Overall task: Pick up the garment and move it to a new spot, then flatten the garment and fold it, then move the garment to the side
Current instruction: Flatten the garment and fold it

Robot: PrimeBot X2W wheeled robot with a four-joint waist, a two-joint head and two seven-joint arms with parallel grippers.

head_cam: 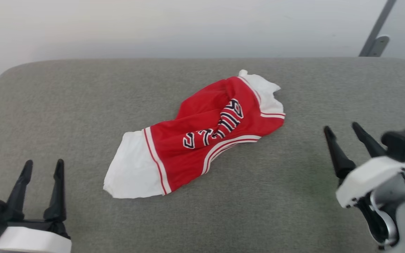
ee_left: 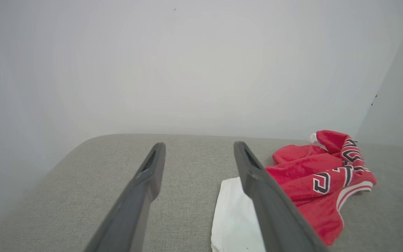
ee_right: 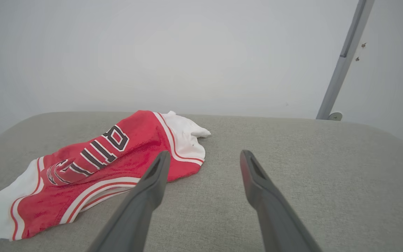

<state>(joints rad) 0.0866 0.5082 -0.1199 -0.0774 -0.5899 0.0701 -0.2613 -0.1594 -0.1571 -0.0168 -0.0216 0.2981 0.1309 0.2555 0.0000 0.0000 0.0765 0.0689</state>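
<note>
On the middle of the grey cushion (head_cam: 83, 91): shirt (head_cam: 202, 137) bunched, both grippers empty

The shirt lies crumpled and twisted near the centre of the cushion, running diagonally. Its near sleeve (head_cam: 128, 168) points toward the near left corner and its far sleeve (head_cam: 267, 95) toward the far right corner. Red body fabric is folded over itself, so the lettering (head_cam: 216, 128) is partly hidden. Judged by this bunching, the first lift is not yet done.

The left gripper (head_cam: 44, 162) stands at the near left corner, fingers (head_cam: 55, 196) spread wide and holding nothing. The right gripper (head_cam: 341, 126) stands near the right edge, fingers (head_cam: 338, 154) likewise spread wide and holding nothing. Each is well apart from the shirt, one on either side, which suits a two-handed pick at the sleeve ends.

Open room: bare cushion surrounds the shirt on every side, widest toward the left and right edges. Either offers space to set down and flatten. The far edge meets a pale wall (head_cam: 188, 28), and a grey metal bar (head_cam: 376, 31) leans beyond the far right corner; keep lifts clear of both
</note>
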